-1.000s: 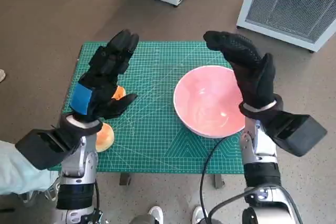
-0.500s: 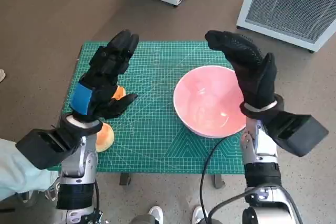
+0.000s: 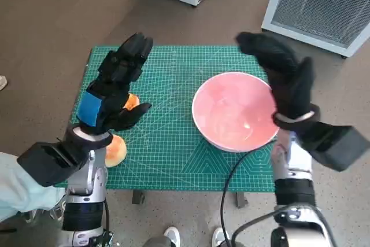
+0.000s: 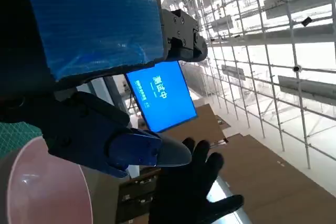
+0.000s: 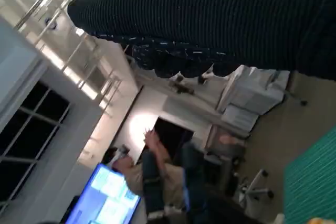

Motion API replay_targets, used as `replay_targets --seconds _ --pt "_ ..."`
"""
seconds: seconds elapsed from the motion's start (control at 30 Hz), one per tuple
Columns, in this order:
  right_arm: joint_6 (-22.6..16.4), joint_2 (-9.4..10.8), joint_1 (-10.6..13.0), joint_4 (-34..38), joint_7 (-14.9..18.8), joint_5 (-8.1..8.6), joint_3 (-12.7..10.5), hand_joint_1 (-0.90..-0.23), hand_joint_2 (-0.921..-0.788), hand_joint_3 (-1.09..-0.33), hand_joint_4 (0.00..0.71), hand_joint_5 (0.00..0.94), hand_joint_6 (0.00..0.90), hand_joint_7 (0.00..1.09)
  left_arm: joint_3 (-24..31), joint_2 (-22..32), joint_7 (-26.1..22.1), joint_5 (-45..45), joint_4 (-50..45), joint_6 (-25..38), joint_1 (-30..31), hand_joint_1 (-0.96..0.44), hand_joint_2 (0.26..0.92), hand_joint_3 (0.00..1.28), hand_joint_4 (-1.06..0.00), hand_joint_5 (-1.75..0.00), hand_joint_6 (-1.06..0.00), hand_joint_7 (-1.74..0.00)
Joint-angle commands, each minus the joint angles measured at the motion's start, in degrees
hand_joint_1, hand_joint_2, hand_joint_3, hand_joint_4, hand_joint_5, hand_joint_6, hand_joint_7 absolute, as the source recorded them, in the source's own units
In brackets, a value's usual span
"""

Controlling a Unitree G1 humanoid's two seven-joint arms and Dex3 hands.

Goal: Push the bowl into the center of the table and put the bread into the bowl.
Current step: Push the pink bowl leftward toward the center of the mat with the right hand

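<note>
Pink round bowl [image 3: 234,111] on green-matted bench [image 3: 167,154], right of centre; golden bread [image 3: 115,150] under released left robot hand [image 3: 113,88]; right robot hand [image 3: 283,76] released, raised beside bowl.

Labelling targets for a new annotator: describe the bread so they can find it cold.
Start at the green gridded cutting mat covering the small table, then go to its edge on the robot's left, opposite the big pink bowl. The bread is the pale orange-tan rounded bun there, partly hidden beneath the blue-taped left hand; another thing near it on the mat is also small, rounded and orange.
</note>
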Motion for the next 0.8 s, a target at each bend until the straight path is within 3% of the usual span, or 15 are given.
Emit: replay_targets --seconds 0.03,0.5,0.8 --pt "-2.16 -1.38 0.31 5.33 -2.08 -0.19 -2.75 -0.706 -0.921 -0.685 0.220 0.005 0.030 0.59 0.09 0.57 0.00 0.60 -0.44 -0.13 -0.13 -0.61 0.921 0.24 -0.19 0.00 -0.14 -0.29" --pt "-8.45 -5.33 -1.75 20.00 -9.77 -2.77 -8.08 -0.659 -0.921 -0.756 0.218 0.001 0.035 0.52 0.33 0.64 -0.05 0.38 0.22 -0.19 -0.03 -0.63 0.921 0.24 -0.19 0.00 -0.14 -0.30" --pt "-7.99 -6.28 -2.61 27.16 -13.29 -3.22 -9.65 -0.623 -0.921 -0.809 0.220 0.001 0.050 0.51 0.34 0.50 0.12 0.24 0.08 0.13 0.02 -0.64 0.921 0.24 -0.19 0.00 -0.14 -0.30"
